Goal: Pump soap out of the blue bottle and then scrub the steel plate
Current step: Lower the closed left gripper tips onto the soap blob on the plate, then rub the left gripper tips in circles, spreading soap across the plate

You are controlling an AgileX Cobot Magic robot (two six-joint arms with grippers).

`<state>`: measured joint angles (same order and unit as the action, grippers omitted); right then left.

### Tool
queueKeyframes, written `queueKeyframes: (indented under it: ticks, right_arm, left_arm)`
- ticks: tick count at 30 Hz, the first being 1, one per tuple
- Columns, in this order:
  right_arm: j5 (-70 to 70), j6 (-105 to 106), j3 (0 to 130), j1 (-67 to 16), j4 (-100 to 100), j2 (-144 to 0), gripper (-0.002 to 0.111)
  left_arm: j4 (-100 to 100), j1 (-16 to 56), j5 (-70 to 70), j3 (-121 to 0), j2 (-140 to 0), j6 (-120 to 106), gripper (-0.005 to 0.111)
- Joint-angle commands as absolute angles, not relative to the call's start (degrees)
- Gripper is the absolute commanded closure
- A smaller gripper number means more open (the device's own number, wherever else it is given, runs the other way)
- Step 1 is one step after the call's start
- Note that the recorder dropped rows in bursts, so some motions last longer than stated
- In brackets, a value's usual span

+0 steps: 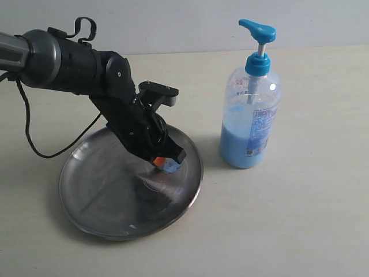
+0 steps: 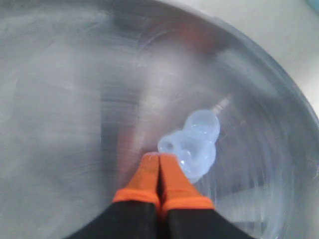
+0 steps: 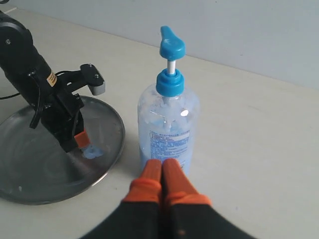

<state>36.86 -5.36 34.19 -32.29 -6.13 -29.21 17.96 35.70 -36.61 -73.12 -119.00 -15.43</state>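
Observation:
The steel plate [image 1: 104, 196] lies on the table at the left, round and shiny. A pale blue blob of soap [image 2: 192, 144] sits on it near the right rim, also visible as soap [image 1: 171, 167] and soap [image 3: 92, 151]. My left gripper [image 1: 159, 162] is shut, its orange tips [image 2: 159, 160] pressed together right beside the blob, low over the plate. The blue bottle [image 1: 251, 115] stands upright to the right of the plate, pump head up. My right gripper [image 3: 162, 167] is shut with nothing in it, hovering just in front of the blue bottle [image 3: 168, 127]. It is out of the exterior view.
The left arm [image 1: 75, 63] reaches in from the upper left, with a black cable [image 1: 34, 138] looping over the table beside the plate. The pale tabletop [image 1: 300, 219] spreads to the right and front of the bottle. A grey wall [image 1: 184, 23] stands behind.

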Motion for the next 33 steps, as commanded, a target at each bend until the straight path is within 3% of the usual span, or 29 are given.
queueKeyframes:
  ticks: [1,33]
  right_arm:
    - [37.0,-5.6,34.3,-32.3,-6.1,-28.9,0.108]
    - [37.4,-5.3,34.3,-32.3,-6.1,-28.9,0.108]
  left_arm:
    - [17.3,35.9,-36.7,-73.5,-119.3,-14.4,0.107]
    - [36.8,35.9,-34.6,-73.5,-123.5,-25.3,0.107]
